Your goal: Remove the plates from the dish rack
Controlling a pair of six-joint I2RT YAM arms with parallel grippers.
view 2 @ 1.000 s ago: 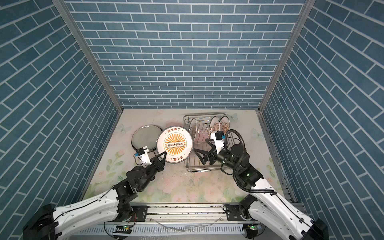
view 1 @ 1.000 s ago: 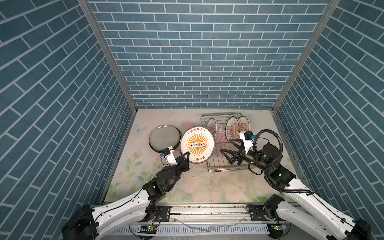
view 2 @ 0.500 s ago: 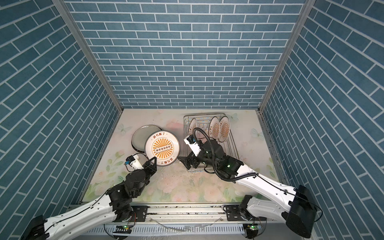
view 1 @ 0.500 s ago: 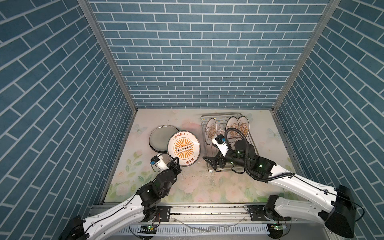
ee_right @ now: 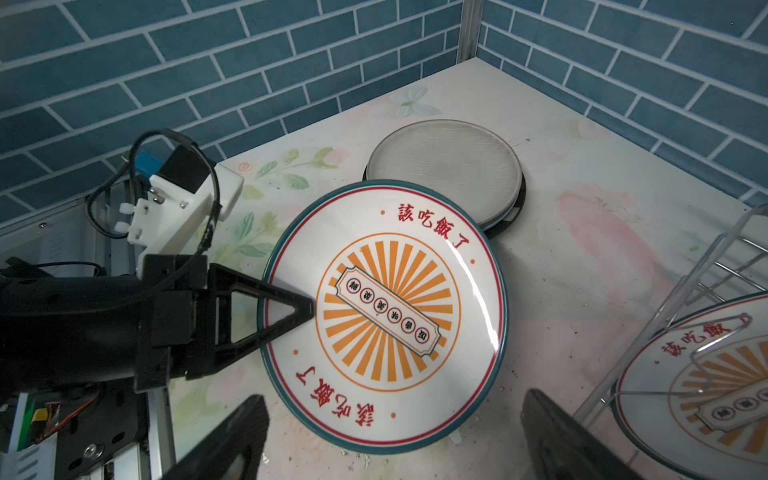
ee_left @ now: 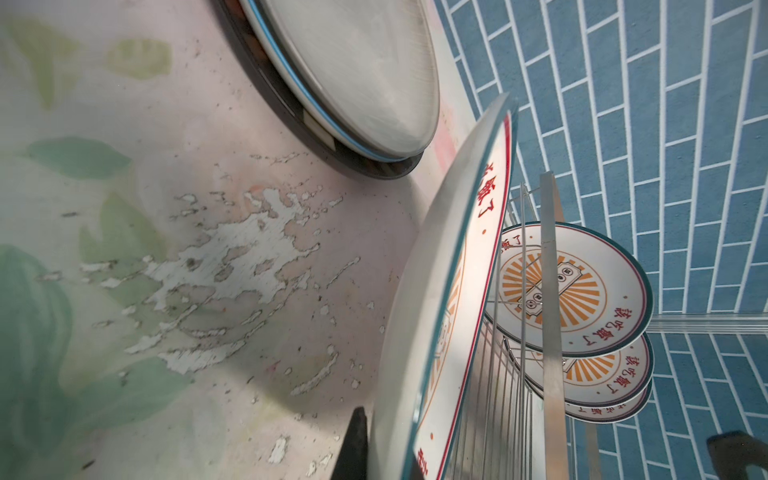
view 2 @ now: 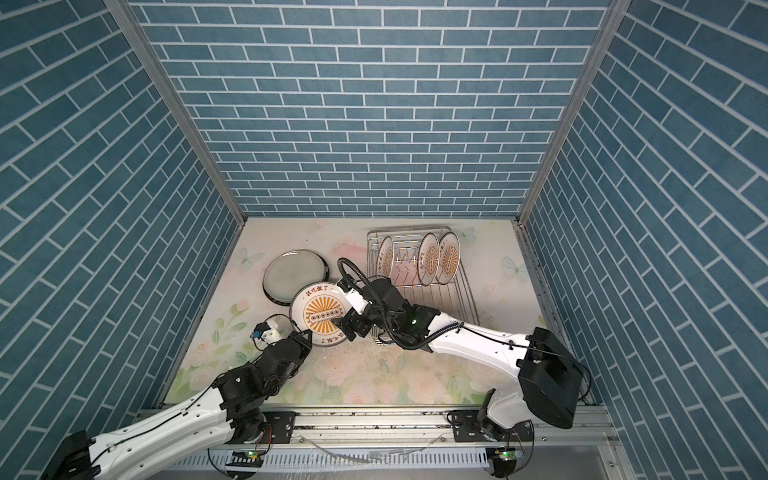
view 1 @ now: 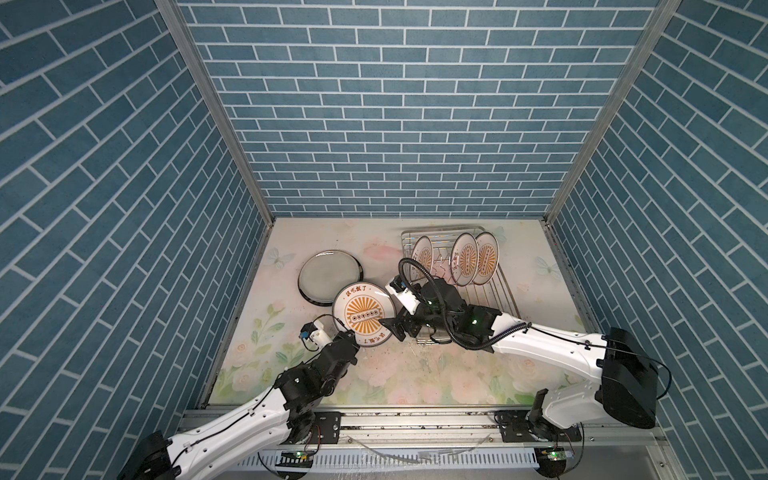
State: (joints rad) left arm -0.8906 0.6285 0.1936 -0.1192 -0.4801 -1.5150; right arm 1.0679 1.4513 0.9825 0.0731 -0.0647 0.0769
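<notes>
Top views overhead; both wrists close, probably sharing plate (ee_right: 384, 316).

Worn floral tabletop (view 1: 415, 374) between blue brick-pattern walls (view 1: 395, 124), metal rail (view 1: 415, 428) in front.

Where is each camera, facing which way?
Top views: high up front, looking down on dish rack, left gripper, right gripper.
Left wrist: along the gripped sunburst plate toward the rack; a fingertip shows.
Right wrist: faces that plate; right gripper, jaws open, and left gripper show.
Shared: both wrists see the grey plate.
</notes>
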